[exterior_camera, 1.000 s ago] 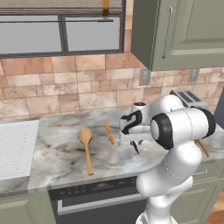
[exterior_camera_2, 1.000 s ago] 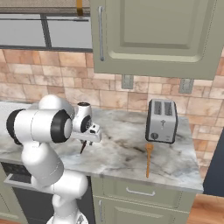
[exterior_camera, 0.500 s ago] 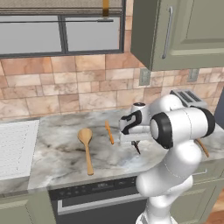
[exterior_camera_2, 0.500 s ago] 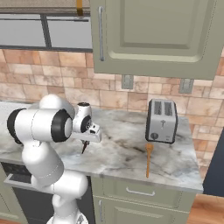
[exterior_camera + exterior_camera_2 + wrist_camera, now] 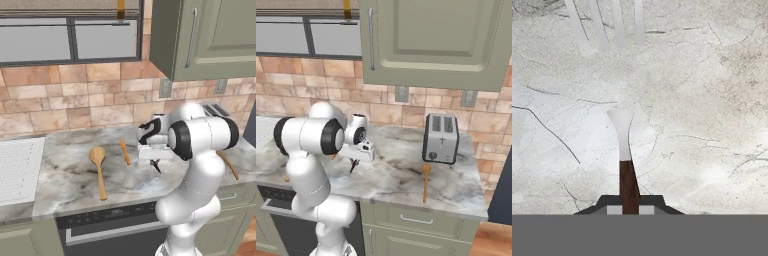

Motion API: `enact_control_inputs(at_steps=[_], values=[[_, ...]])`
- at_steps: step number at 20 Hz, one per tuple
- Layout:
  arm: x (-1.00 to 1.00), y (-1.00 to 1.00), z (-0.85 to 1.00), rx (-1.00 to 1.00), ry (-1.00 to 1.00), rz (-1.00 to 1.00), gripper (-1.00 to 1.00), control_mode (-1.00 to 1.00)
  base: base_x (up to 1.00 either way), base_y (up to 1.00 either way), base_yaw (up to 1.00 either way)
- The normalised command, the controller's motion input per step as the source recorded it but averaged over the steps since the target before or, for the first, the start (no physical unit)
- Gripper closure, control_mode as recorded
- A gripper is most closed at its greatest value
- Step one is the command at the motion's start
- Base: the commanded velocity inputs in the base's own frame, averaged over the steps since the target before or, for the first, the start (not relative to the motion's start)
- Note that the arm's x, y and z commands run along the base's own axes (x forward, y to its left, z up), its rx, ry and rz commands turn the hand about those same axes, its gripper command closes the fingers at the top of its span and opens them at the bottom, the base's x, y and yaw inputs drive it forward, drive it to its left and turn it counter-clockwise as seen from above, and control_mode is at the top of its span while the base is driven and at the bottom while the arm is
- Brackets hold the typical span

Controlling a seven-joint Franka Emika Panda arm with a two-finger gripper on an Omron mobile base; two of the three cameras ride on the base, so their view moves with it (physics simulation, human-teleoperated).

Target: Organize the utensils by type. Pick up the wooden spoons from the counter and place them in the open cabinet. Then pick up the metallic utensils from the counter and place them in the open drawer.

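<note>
**Silvery utensil now clamped at its dark handle**

Marbled grey-white stone of the counter [image 5: 75, 185] looks the same as a second ago, but the arm has shifted a little in both base views. What has also changed is the gripper [image 5: 629, 209]: its jaws, partly apart a second ago, have come together on the thin dark handle of the metallic utensil [image 5: 623, 145]. In the hand view the handle runs up between the two finger tips to the pale silvery head, which points away from the hand over the stone. Whether the utensil rests on the slab or is raised off it is hard to tell from that view. In the left base view the gripper [image 5: 156, 165] hangs low over the counter, just right of the spoons; in the right base view it [image 5: 354, 164] sits left of the toaster.

Two wooden spoons lie where they did before: the long wooden spoon [image 5: 98, 167] with its round bowl towards the wall, and the shorter wooden spoon [image 5: 124, 151] just right of it, apart from it. A third orange-tan spoon [image 5: 426, 182] lies near the counter's front edge, below the toaster [image 5: 441, 138]. The cabinet [image 5: 200, 35] hangs above. A white ribbed surface [image 5: 17, 167] sits at the counter's left end. The robot's own elbow blocks part of the counter in both base views.
</note>
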Motion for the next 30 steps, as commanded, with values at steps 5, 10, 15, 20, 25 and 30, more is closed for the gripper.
enact_control_inputs(at_steps=[5,10,15,20,25,30], values=[[-0.36,-0.03,-1.0,0.01,-0.25,0.0,1.0,-1.0,0.0,0.0,0.0],[-0.51,0.0,-0.8,0.0,-0.27,0.0,1.0,-1.0,0.0,0.0,0.0],[-0.49,0.0,-0.07,0.0,-0.24,0.0,1.0,-1.0,0.0,0.0,0.0],[-0.51,0.0,0.38,0.0,-0.2,0.0,1.0,-1.0,0.0,0.0,0.0],[-0.38,0.07,0.75,0.0,-0.04,0.0,1.0,-1.0,0.0,0.0,0.0],[-0.12,0.25,0.86,0.01,-0.02,0.0,1.0,-1.0,0.0,0.0,0.0]])
